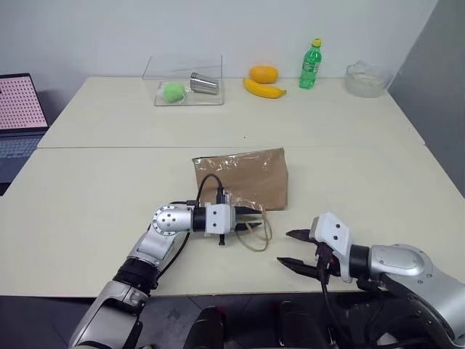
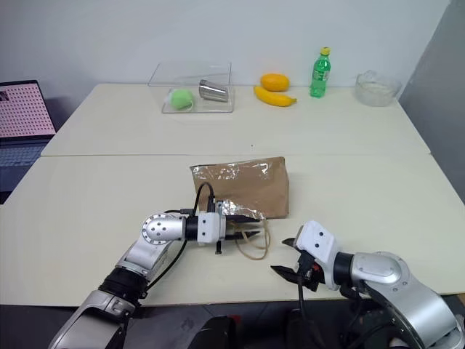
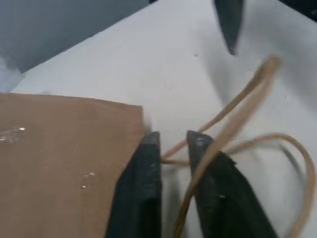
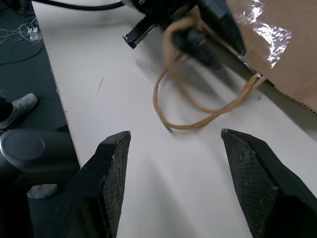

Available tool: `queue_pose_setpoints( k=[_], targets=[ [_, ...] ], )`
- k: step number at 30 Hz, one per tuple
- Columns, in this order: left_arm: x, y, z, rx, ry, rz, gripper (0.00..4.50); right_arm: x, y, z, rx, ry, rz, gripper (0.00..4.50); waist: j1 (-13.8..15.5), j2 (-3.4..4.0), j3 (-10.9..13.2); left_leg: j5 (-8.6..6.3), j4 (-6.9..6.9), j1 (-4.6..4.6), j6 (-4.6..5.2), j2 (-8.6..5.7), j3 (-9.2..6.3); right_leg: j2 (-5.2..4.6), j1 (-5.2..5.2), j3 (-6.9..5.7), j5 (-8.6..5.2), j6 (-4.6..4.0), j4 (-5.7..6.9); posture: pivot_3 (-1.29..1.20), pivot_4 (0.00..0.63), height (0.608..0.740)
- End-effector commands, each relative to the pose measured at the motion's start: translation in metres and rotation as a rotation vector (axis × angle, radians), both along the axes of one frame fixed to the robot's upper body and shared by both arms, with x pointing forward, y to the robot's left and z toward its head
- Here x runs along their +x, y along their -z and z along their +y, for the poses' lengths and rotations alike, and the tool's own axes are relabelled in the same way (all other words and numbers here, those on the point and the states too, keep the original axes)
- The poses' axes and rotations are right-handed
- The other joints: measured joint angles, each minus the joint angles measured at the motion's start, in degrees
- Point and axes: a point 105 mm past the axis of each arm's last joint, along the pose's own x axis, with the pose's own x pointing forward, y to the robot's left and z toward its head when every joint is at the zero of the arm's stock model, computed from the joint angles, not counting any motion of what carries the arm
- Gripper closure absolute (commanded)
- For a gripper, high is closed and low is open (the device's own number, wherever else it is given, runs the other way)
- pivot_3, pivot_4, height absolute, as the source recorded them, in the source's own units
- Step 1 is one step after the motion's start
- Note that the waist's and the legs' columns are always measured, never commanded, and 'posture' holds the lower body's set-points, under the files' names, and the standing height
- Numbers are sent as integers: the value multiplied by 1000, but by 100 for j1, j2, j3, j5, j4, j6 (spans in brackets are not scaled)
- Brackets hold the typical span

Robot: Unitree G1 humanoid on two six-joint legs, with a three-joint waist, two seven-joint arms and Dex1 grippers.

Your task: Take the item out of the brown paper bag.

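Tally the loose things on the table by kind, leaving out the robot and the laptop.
Fruit: 2, orange round fruit, yellow banana
Bottles: 1, green plastic bottle
Bags: 1, brown paper bag
Clear containers: 2, clear plastic box, clear bowl
Metal cups: 1, silver cup
Balls: 1, green ball
Total: 8

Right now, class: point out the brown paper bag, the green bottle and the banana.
brown paper bag (image 1: 251, 174), left eye view, middle of its upper face.
green bottle (image 1: 310, 67), left eye view, its label.
banana (image 1: 263, 89), left eye view, mid-curve.
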Motion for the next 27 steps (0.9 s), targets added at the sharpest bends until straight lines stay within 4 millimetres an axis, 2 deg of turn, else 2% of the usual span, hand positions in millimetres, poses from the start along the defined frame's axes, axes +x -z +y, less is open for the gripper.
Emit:
queue_pose_setpoints(
  k=[1,6,10,16,20,23,27],
  targets=[
    [8,-33,-3,-95,-38,1,4479,-8,-6,10,20,-47,-31,1430,1,0,0,0,0,-1,0,0,-1,0,0,0,0,0,0,0,150,740],
    [13,-42,-3,-100,-53,23,4479,-2,-10,25,31,-84,-84,1430,-6,0,0,0,2,1,0,0,1,0,2,0,0,0,-1,0,150,740],
    [16,-45,-4,-96,-56,28,4479,9,-5,38,9,-118,-104,1430,-16,0,0,0,2,3,0,1,-1,1,3,-1,0,1,-1,0,150,740],
    [17,-52,-4,-107,-60,17,4479,29,9,53,-28,-137,-114,1430,-1,0,0,0,2,2,0,-1,-2,0,3,-1,0,0,-2,0,150,740],
    [18,-55,-4,-115,-66,7,4479,37,25,63,-47,-132,-97,1430,-2,0,0,0,0,2,-1,0,-2,1,1,-1,0,0,-2,0,150,740],
    [18,-56,-4,-118,-69,4,4479,47,37,64,-59,-70,-95,1430,0,0,0,0,1,2,-1,-2,-1,0,1,0,0,0,-2,0,150,740],
    [20,-59,-4,-123,-73,-5,4500,53,41,62,-64,-27,-98,2352,-1,0,0,0,1,3,-1,0,-2,1,0,0,0,-1,-1,0,150,740]
  ],
)
